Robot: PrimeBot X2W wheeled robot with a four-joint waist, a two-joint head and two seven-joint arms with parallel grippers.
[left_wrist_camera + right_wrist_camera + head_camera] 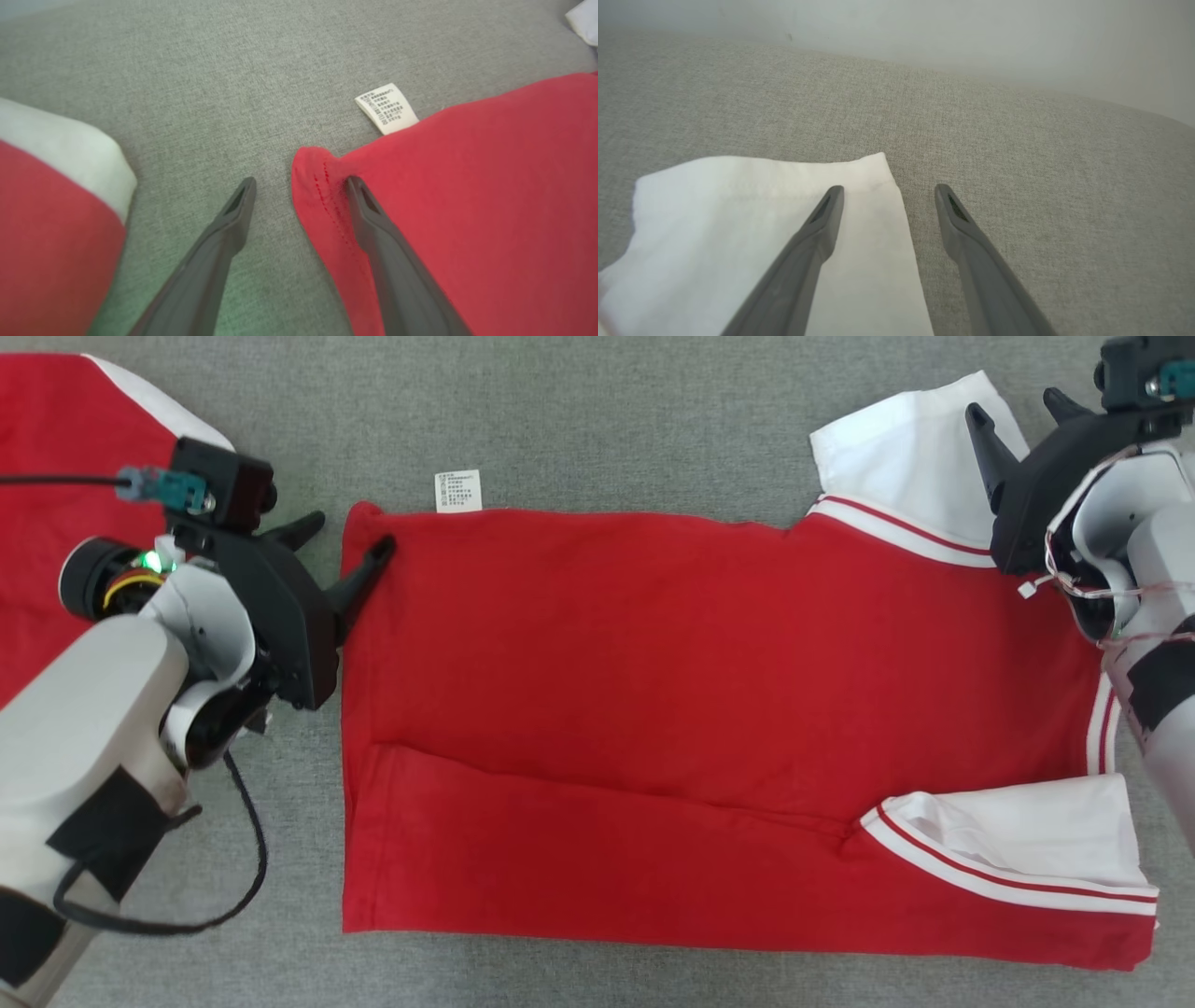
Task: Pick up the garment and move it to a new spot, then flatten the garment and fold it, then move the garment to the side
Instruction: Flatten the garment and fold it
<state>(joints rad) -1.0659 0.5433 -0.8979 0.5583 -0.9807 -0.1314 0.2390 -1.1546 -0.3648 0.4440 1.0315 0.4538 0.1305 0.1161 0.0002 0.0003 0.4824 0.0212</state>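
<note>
Red garment (653, 709) lies lengthwise left-right, white sleeves (896, 448) rightward; left gripper (351, 533) spread astride its corner; right gripper (1015, 405) spread over one.

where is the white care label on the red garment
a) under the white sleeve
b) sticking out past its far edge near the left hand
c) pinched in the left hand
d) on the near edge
B: the care label pokes out past the red garment at its far edge onto the grey surface, close to the open left hand, which isn't touching it.
</note>
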